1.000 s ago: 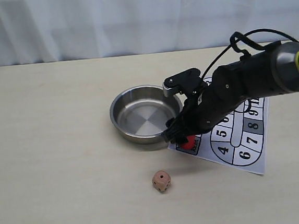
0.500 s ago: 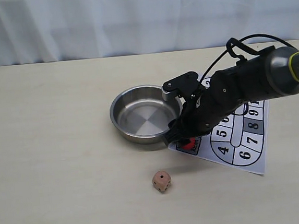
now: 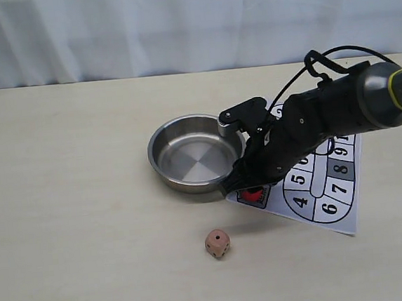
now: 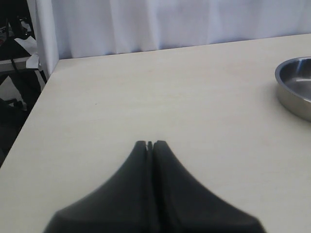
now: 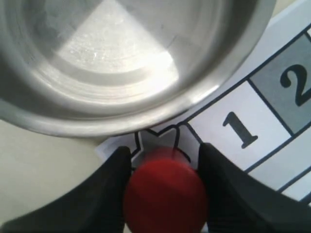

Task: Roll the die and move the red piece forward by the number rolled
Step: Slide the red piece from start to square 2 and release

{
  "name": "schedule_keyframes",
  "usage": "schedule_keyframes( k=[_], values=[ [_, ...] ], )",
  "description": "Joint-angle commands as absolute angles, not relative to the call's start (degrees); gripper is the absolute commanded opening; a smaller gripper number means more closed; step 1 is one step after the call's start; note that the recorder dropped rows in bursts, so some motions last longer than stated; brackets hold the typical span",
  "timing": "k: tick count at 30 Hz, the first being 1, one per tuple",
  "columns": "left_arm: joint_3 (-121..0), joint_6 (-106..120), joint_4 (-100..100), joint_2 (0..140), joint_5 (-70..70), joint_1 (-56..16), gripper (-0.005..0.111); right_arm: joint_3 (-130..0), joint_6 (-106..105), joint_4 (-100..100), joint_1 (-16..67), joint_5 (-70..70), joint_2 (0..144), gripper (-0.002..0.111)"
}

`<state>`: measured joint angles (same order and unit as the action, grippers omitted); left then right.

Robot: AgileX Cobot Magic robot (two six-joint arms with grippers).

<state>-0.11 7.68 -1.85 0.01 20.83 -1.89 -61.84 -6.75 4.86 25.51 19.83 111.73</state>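
Note:
The red piece (image 5: 165, 194) stands on the start corner of the numbered board (image 3: 330, 181), just before square 1. My right gripper (image 3: 250, 188) is down over it, with a finger pressed on either side (image 5: 165, 148). In the exterior view only a sliver of the red piece (image 3: 250, 194) shows under the black fingers. The die (image 3: 217, 243), a tan-pink cube with dark pips, lies on the table in front of the bowl, apart from both grippers. My left gripper (image 4: 150, 143) is shut and empty over bare table, outside the exterior view.
A steel bowl (image 3: 195, 153) stands empty, touching the board's corner and close behind the right gripper (image 5: 121, 63). Its rim also shows in the left wrist view (image 4: 296, 87). A white curtain hangs behind the table.
The right gripper has sunk a little lower over the red piece, so less of the piece shows. Die, bowl and board have not moved.

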Motion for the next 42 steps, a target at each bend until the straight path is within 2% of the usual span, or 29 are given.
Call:
schedule_keyframes(
  k=[1,16,27,42],
  values=[
    [0.0,7.46,-2.14,0.0,20.28,-1.99,0.0,-61.91,-7.3,5.1,25.39,21.54,111.33,0.004],
    [0.0,7.46,-2.14,0.0,20.28,-1.99,0.0,-61.91,-6.23,4.67,19.47,16.73,108.5,0.004],
    [0.0,7.46,-2.14,0.0,20.28,-1.99,0.0,-61.91,-6.39,5.37,19.35,10.87,112.72,0.004],
    [0.0,7.46,-2.14,0.0,20.28,-1.99,0.0,-61.91,-6.39,5.37,19.35,10.99,115.19,0.004]
  ],
)
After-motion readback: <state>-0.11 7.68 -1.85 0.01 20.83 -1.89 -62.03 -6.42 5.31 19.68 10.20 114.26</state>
